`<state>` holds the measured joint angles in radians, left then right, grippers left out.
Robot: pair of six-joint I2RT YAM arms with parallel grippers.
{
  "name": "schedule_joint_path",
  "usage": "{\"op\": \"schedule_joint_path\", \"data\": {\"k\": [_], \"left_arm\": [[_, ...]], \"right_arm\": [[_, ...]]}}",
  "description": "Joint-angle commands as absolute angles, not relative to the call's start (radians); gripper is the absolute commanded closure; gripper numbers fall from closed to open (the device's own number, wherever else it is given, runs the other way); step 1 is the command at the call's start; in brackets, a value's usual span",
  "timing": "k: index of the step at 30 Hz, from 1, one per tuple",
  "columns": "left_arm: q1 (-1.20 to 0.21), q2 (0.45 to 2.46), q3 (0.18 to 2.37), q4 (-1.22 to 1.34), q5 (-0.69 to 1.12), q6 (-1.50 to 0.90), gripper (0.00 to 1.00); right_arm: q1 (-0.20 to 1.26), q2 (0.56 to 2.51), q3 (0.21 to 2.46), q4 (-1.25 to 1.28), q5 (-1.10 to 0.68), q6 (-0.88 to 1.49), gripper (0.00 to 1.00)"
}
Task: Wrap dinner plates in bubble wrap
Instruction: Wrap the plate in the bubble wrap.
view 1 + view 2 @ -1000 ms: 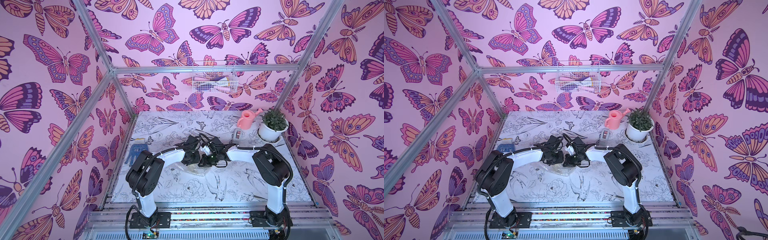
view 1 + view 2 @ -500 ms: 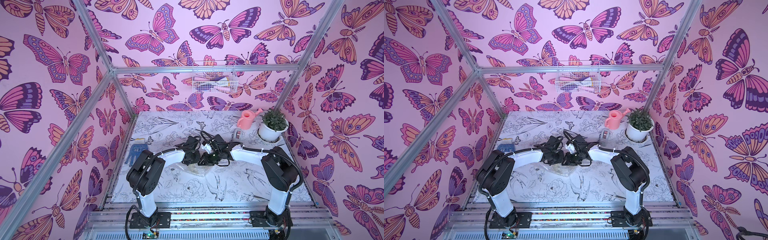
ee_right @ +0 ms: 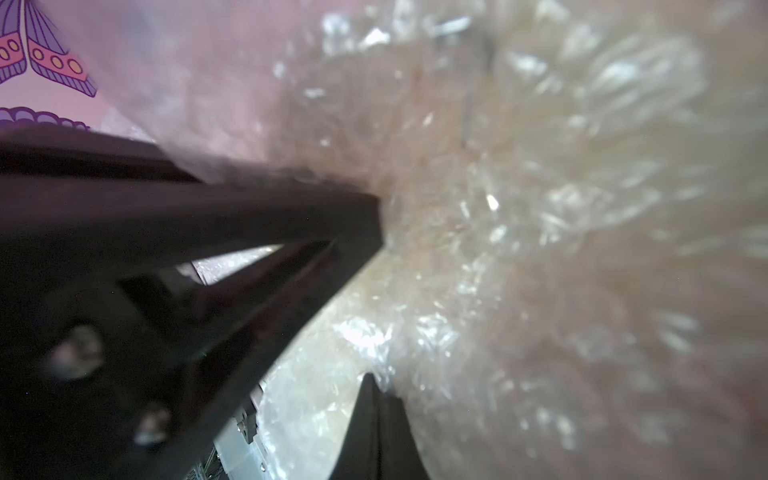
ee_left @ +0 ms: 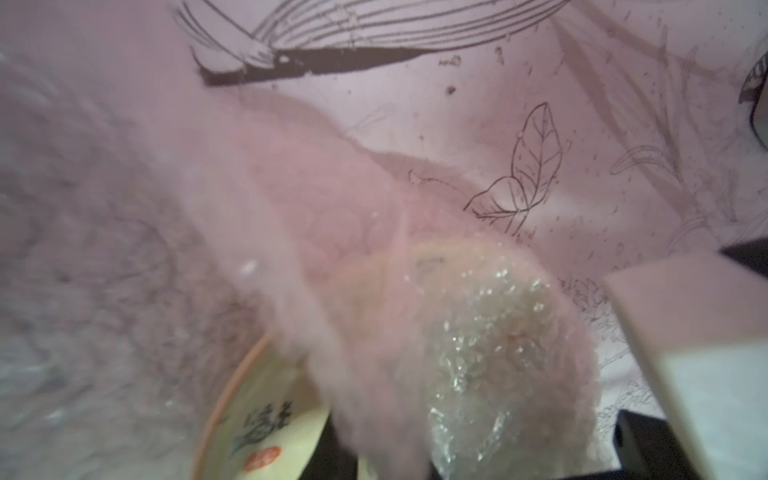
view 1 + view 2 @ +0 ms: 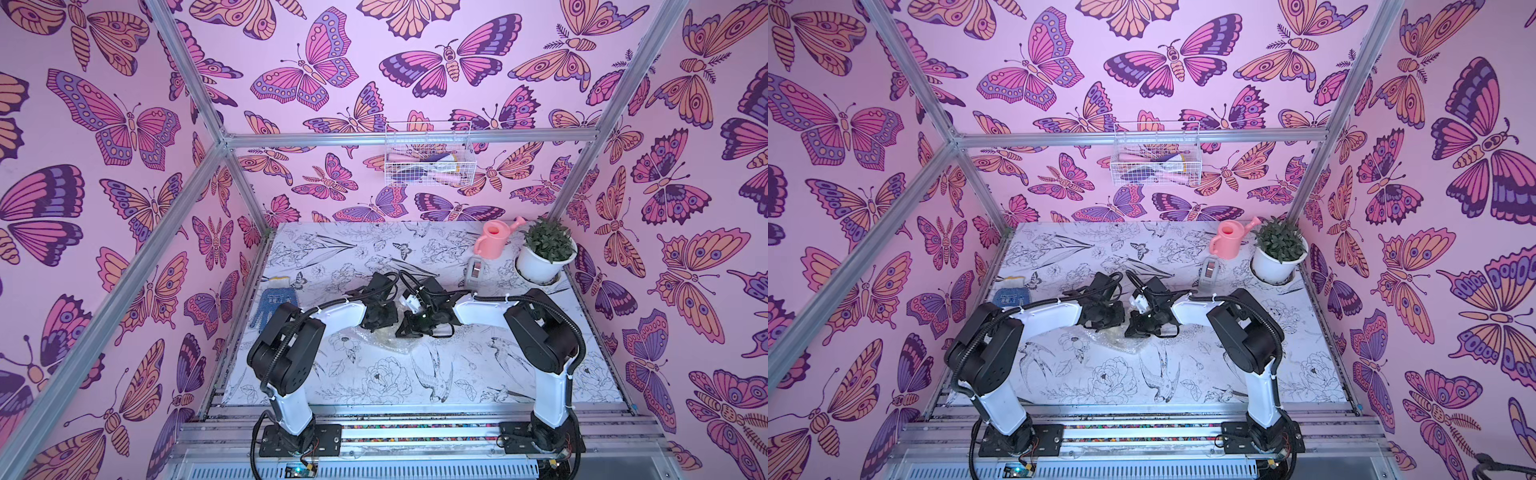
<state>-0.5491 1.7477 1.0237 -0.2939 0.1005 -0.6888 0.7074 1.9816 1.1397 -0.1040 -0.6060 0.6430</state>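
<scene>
The bubble wrap (image 5: 386,338) lies crumpled at the middle of the table, and both grippers meet over it. In the left wrist view the dinner plate (image 4: 257,424), cream-yellow with an orange rim and dark lettering, shows partly under a fold of bubble wrap (image 4: 490,332). My left gripper (image 5: 376,324) sits low on the wrap, its jaws hidden by the blurred plastic. My right gripper (image 3: 376,411) has its fingers pressed together with the tip in the bubble wrap (image 3: 519,249). The left gripper's black finger (image 3: 208,216) lies close beside it.
A pink watering can (image 5: 494,239), a white plant pot (image 5: 542,259) and a grey tape dispenser (image 5: 476,270) stand at the back right. A blue glove (image 5: 272,305) lies at the left edge. A wire basket (image 5: 428,156) hangs on the back wall.
The right arm's elbow swung outward to the right and then came back in. Both grippers stayed together over the wrap at the table's middle.
</scene>
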Motion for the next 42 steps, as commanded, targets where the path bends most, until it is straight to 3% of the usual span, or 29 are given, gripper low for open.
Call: {"op": "schedule_joint_path", "data": {"k": [1,8,16,21,28,30,34,42], "left_arm": [[-0.504,1.642,1.032,-0.386,0.047,-0.633,0.76],[-0.264,1.544,1.074,-0.453,0.114,-0.49,0.61],[-0.04,1.806,1.23,-0.425,0.481,-0.303,0.41],[0.005,1.951,1.287,-0.361,0.618,-0.302,0.33],[0.023,2.046,1.325,-0.273,0.733,-0.368,0.32],[0.023,2.052,1.315,-0.211,0.784,-0.403,0.34],[0.025,2.088,1.324,-0.175,0.907,-0.422,0.53],[0.05,2.027,1.223,-0.096,0.875,-0.449,0.89]], "right_arm": [[0.715,2.029,1.101,-0.158,-0.537,0.629,1.0],[0.715,2.027,1.097,-0.156,-0.546,0.629,1.0],[0.715,2.023,1.113,-0.175,-0.561,0.623,1.0],[0.716,2.023,1.123,-0.177,-0.566,0.627,1.0],[0.716,2.027,1.125,-0.178,-0.571,0.627,1.0],[0.715,2.032,1.123,-0.169,-0.575,0.632,1.0],[0.717,2.036,1.123,-0.162,-0.58,0.637,1.0],[0.717,2.038,1.12,-0.164,-0.575,0.635,1.0]]}}
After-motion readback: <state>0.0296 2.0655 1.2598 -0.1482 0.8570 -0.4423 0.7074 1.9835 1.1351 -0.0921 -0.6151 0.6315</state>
